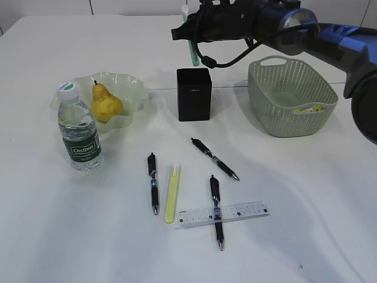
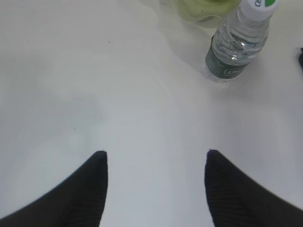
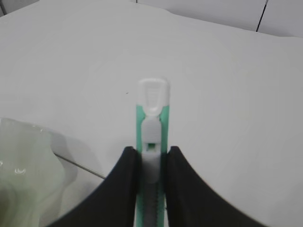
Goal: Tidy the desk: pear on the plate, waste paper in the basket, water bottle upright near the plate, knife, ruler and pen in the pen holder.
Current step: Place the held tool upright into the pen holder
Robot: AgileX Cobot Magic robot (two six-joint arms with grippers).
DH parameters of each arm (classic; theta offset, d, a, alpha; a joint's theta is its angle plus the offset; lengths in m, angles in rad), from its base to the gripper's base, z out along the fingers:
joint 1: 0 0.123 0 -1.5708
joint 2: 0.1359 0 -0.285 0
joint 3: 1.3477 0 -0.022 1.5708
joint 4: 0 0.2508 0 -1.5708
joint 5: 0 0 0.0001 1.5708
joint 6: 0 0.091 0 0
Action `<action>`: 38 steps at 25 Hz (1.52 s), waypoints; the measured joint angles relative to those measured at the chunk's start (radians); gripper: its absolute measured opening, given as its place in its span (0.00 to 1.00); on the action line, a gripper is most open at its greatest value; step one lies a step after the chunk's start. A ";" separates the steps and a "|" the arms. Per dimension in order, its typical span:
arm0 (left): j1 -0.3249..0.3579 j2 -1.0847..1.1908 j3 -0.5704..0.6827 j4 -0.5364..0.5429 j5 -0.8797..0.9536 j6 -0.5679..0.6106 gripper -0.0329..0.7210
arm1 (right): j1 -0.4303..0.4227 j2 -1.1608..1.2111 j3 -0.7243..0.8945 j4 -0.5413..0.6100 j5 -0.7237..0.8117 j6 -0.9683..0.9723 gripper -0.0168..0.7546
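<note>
Above the pen holder (image 1: pixel 194 94), in the exterior view, the right gripper (image 1: pixel 189 32) hangs clenched on a green-and-white utility knife (image 1: pixel 192 52), whose lower end points down toward the holder's open top without touching it. Left of the pen holder, the pear (image 1: pixel 105 103) lies on the plate (image 1: pixel 134 89). The water bottle (image 1: pixel 79 127) stands upright just in front of the plate, left of the pen holder. Right of the pen holder sits the basket (image 1: pixel 291 103), with the yellow waste paper (image 1: pixel 310 108) inside it. In front of the pen holder, on the table (image 1: pixel 306 212), lie three black pens (image 1: pixel 214 158), a yellow knife (image 1: pixel 172 193) and the ruler (image 1: pixel 222 214); one pen lies across the ruler.

In the left wrist view, the left gripper (image 2: pixel 156 163) stands released, its two dark fingers (image 2: pixel 90 189) spread over bare table. The water bottle (image 2: pixel 238 42) stands at upper right, well apart from the fingers, with the plate's (image 2: pixel 199 9) edge just behind it.

In the right wrist view, the right gripper (image 3: pixel 151 158) grasps the utility knife (image 3: pixel 152 123) between both fingers (image 3: pixel 124 184), the white slider end protruding beyond them. The plate (image 3: pixel 23 165) shows at lower left.
</note>
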 joint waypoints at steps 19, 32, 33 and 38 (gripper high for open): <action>0.000 0.000 0.000 0.039 -0.002 0.000 0.64 | 0.040 0.000 0.153 0.000 -0.177 -0.003 0.20; 0.000 0.000 0.000 0.065 -0.005 0.000 0.64 | 0.042 0.000 0.248 -0.001 -0.299 -0.007 0.20; 0.000 0.000 0.000 0.067 -0.007 0.000 0.64 | 0.042 0.000 0.258 -0.001 -0.306 -0.007 0.20; 0.000 0.000 0.000 0.079 -0.023 0.000 0.64 | 0.044 0.000 0.282 -0.001 -0.342 -0.007 0.20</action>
